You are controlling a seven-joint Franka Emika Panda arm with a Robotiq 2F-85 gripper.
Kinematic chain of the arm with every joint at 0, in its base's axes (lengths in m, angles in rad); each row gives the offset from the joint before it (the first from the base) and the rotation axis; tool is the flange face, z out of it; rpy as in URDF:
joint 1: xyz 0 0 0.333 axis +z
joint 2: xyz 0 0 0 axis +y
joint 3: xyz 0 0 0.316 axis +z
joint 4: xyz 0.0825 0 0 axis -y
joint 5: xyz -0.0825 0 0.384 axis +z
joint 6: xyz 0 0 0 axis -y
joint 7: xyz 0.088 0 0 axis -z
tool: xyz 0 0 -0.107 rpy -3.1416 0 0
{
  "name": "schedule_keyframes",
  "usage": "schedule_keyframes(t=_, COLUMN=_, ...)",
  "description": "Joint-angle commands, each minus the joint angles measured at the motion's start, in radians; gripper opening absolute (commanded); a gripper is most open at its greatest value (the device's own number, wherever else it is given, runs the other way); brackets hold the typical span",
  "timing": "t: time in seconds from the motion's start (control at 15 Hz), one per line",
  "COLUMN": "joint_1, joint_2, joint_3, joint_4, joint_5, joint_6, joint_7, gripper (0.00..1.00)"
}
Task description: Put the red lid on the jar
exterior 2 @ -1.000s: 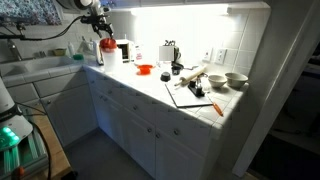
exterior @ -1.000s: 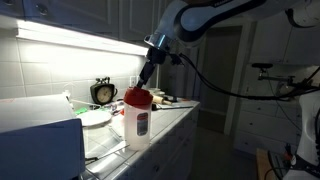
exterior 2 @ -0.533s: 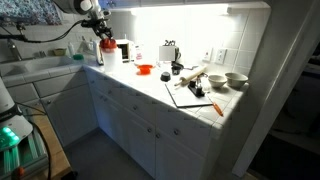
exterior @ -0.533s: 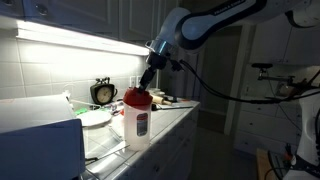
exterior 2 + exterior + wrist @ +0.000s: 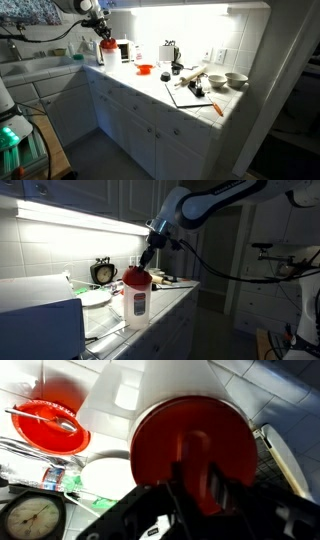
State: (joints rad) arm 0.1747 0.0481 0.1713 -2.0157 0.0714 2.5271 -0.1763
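Claw (image 5: 205,478) closes since earlier frame, now pinching red lid (image 5: 165,435) atop jar (image 5: 150,385), frame centre. Grasp step; next likely seat lid square.

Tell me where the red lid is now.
In an exterior view the red lid sits on top of the jar, right under the tool; in the wrist view it fills the middle, right of a red bowl.

Exteriors distant; wrist close above jar (image 5: 138,305)
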Motion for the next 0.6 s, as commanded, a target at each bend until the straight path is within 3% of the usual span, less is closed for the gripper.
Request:
schedule_keyframes(t=0.0, joint_1=0.0, joint_2=-0.006, joint_3=-0.001, joint_4=-0.012, joint_5=-0.041, joint_6=0.012, joint_7=0.046, gripper=0.08)
schedule_keyframes(t=0.53, joint_1=0.005, joint_2=-0.003, joint_3=0.0, joint_4=0.031, joint_5=-0.148, joint_6=-0.03, joint_7=0.095, gripper=0.08)
